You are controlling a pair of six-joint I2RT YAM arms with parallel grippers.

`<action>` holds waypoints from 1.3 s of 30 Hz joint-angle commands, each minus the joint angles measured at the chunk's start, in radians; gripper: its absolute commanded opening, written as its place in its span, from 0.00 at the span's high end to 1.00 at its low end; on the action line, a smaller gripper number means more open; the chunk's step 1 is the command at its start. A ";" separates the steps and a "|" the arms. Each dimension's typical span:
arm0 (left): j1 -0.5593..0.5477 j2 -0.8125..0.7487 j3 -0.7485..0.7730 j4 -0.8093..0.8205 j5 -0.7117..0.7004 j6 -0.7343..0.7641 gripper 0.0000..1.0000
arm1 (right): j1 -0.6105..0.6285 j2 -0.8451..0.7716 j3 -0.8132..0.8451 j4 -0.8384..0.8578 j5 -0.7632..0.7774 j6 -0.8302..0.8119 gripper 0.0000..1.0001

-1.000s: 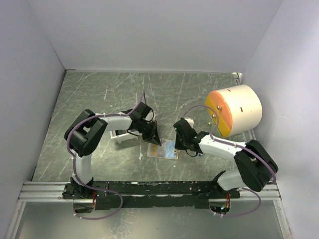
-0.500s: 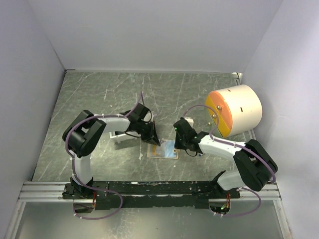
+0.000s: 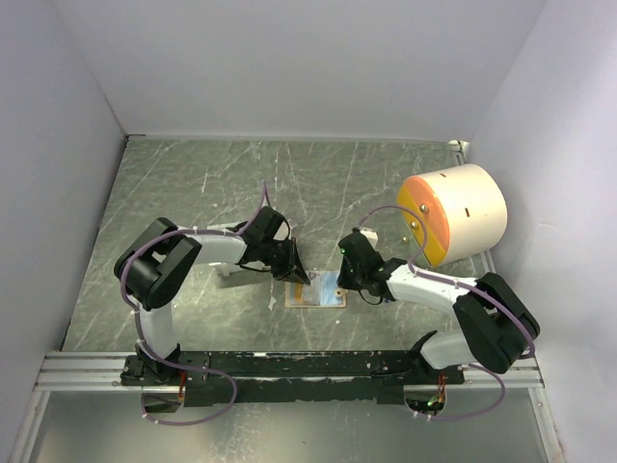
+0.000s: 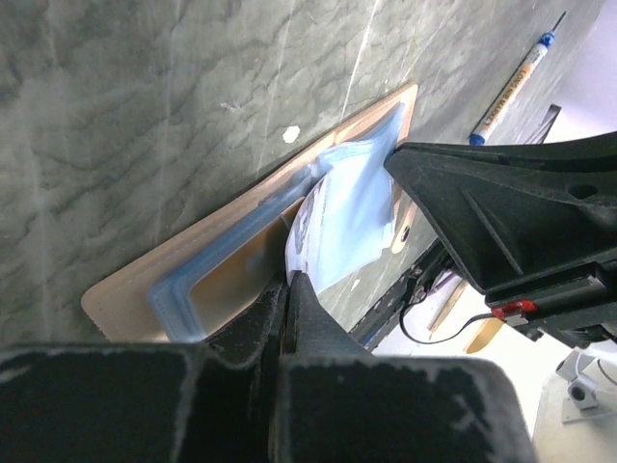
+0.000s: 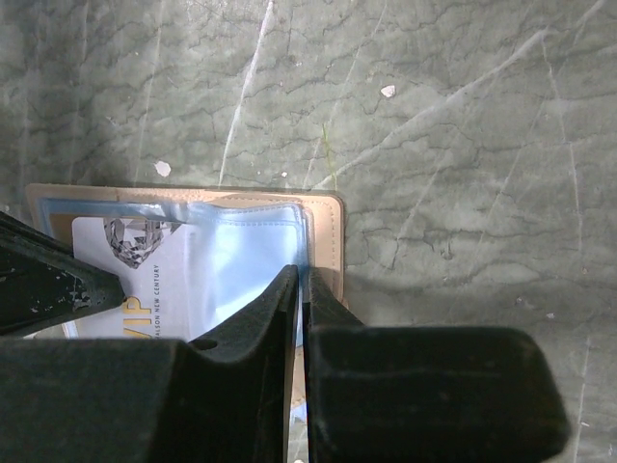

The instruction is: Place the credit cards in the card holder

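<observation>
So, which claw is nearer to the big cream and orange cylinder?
Right. The right claw is left of the cylinder, at the card holder; the left claw is farther left, at the holder's other end.

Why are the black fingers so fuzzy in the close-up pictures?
Left wrist view: the left fingers sit by the lens, so they blur; the card holder looks sharper. Right wrist view: the right fingers blur too, and a shadow lies beside the card holder. Top view: even light, sharp.

We show a grey-green marbled worktop (image 3: 193, 183) with pale veins, enclosed by plain pale walls (image 3: 289, 68) at 9, 12 and 3 o'clock, evenly lit.
</observation>
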 commanded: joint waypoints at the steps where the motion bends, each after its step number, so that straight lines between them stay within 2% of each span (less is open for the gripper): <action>1: -0.031 -0.007 -0.031 -0.012 -0.071 -0.033 0.93 | 0.000 0.042 -0.042 -0.016 -0.019 0.027 0.93; 6: -0.040 -0.010 -0.022 -0.028 -0.084 -0.031 0.93 | 0.000 -0.023 -0.014 -0.078 -0.021 0.025 0.73; 10: -0.041 -0.019 -0.009 -0.052 -0.101 -0.020 0.93 | 0.000 -0.086 -0.010 -0.095 -0.031 0.003 0.70; 17: -0.042 -0.068 0.003 -0.056 -0.128 -0.030 0.93 | -0.001 -0.057 -0.016 -0.093 -0.055 -0.007 0.74; 30: -0.055 -0.076 -0.057 -0.013 -0.137 -0.059 0.93 | 0.000 -0.062 -0.044 -0.091 -0.030 -0.007 0.90; 39: -0.069 -0.017 -0.043 -0.006 -0.102 -0.040 0.93 | 0.000 -0.054 -0.062 -0.070 -0.035 0.003 0.91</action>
